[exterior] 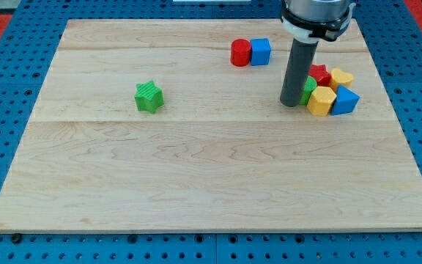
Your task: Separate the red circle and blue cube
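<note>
On the wooden bench, my tip sits below and right of the red circle, which touches the blue cube on its right. There is no claw, only the rod.

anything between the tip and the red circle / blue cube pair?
Nothing visible. My tip sits toward the view's right, beside the block cluster. The red circle and blue cube touch each other up and left of it, with only bare board between.
</note>
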